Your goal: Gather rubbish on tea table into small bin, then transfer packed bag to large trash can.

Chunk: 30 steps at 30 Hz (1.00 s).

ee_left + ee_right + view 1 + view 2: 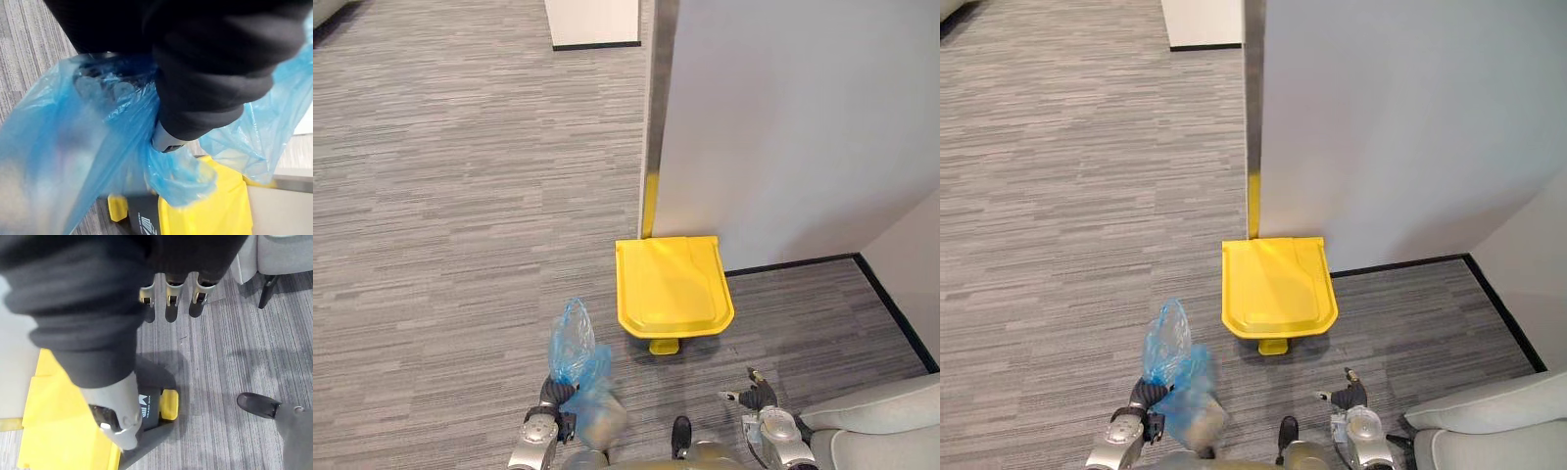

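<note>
Packed blue bag (574,345) gripped at its neck by left hand (554,394); right hand (759,397) near right, empty, fingers relaxed. Closed yellow bin (673,284) just beyond; drop-in not yet done.

1. My left hand (195,98) grips the bunched neck of a blue plastic bag (73,147).
2. Past the bag stands the yellow trash can (210,210); its lid looks closed.
3. Grey carpet (29,49) lies beyond.
4. The bag's contents are too blurred to name.
</note>
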Motion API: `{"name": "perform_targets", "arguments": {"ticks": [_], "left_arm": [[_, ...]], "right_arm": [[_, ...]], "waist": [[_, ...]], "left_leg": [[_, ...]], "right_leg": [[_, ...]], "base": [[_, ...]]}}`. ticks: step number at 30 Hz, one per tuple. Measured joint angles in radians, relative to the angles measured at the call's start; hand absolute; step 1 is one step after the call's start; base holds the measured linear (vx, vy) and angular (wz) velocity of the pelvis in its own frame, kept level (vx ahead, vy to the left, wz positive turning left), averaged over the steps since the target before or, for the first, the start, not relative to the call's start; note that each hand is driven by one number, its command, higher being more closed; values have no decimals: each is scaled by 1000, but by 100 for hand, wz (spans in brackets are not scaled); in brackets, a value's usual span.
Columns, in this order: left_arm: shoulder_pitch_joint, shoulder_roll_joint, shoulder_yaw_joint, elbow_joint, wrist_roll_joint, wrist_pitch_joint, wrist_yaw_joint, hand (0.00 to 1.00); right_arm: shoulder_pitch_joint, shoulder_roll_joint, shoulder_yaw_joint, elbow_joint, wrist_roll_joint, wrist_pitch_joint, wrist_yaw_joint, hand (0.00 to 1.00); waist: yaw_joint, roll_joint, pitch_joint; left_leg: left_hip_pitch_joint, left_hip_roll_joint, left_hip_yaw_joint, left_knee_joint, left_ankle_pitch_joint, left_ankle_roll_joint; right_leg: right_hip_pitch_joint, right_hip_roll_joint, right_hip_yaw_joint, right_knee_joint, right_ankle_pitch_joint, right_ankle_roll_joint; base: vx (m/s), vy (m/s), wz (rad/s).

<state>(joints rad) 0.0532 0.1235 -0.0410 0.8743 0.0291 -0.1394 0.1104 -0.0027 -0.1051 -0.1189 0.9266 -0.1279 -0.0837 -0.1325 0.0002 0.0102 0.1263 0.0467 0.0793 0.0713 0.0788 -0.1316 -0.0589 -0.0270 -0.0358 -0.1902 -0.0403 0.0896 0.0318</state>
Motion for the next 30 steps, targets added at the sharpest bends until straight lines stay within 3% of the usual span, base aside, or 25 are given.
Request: {"name": "perform_targets", "arguments": {"ticks": [11,15,17,19,20,22,23,24,25,26,28,29,30], "left_arm": [[-1,9,6,-4,-1,0,1,100],[0,9,10,-15,-18,0,0,100],[-9,9,13,-30,-19,-1,0,100],[-39,14,13,-54,-23,-2,2,100],[-59,20,13,-56,-35,-2,4,100],[-72,29,13,-55,-37,-2,4,100],[-91,29,13,-55,-37,-1,5,100],[-101,33,14,-55,-37,0,5,100],[-114,23,13,-57,-36,-1,5,100],[-123,18,13,-58,-36,-1,6,100],[-133,5,12,-60,-35,-1,5,100],[-130,6,13,-64,-35,-1,3,100],[-129,7,13,-68,-35,-1,3,100]], "right_arm": [[-11,-3,-2,-9,-1,0,0,0],[-36,-4,-2,-11,0,0,-1,0],[-43,-10,-2,-12,0,1,-1,0],[-46,-8,-3,-35,0,0,-1,0],[-37,-2,-3,-52,1,-1,-1,0],[-36,-1,-3,-53,2,1,-3,0],[-35,-1,-4,-59,3,3,-4,0],[-30,-2,-6,-70,9,5,-5,0],[-30,0,-26,-94,21,5,-10,0],[-30,3,-39,-109,23,5,-16,0],[-20,7,-96,-136,45,5,-22,0],[0,12,-127,-157,67,6,-21,0],[8,14,-139,-166,82,5,-21,0]], "waist": [[14,-2,-1],[12,-18,1],[11,-15,13],[8,-10,56],[10,-10,70],[3,-26,79],[1,-49,94],[-4,-53,104],[-1,-54,105],[-3,-46,112],[-12,-30,126],[-10,-26,124],[-10,-24,122]], "left_leg": [[-7,9,5,-17,-8,2],[-28,-13,15,86,-78,21],[-9,-18,6,111,-105,44],[22,-14,-9,158,-156,63],[21,-2,-35,247,-228,75],[32,-4,-42,275,-250,75],[51,-15,-49,287,-264,77],[63,-16,-60,290,-277,65],[75,-5,-73,288,-286,49],[75,1,-73,290,-286,44],[123,3,-80,282,-273,21],[162,4,-80,284,-266,8],[174,6,-80,283,-264,4]], "right_leg": [[-33,5,8,24,-32,5],[-142,-41,32,308,-181,24],[-160,-69,30,426,-199,36],[-283,-89,48,710,-221,47],[-353,-57,85,722,-289,51],[-381,-51,81,630,-270,62],[-395,-45,68,500,-226,55],[-359,-46,47,458,-188,52],[-311,-35,49,396,-108,33],[-311,-33,44,409,-101,24],[-315,-39,54,523,-142,-29],[-310,-51,56,612,-208,-37],[-307,-53,55,638,-229,-36]], "base": [[45,3,-3],[106,79,-6],[99,118,19],[107,83,24],[140,15,29],[171,-11,37],[212,-65,47],[328,-102,42],[288,-81,33],[330,-84,41],[369,-103,36],[391,-121,17],[381,-116,12]]}}
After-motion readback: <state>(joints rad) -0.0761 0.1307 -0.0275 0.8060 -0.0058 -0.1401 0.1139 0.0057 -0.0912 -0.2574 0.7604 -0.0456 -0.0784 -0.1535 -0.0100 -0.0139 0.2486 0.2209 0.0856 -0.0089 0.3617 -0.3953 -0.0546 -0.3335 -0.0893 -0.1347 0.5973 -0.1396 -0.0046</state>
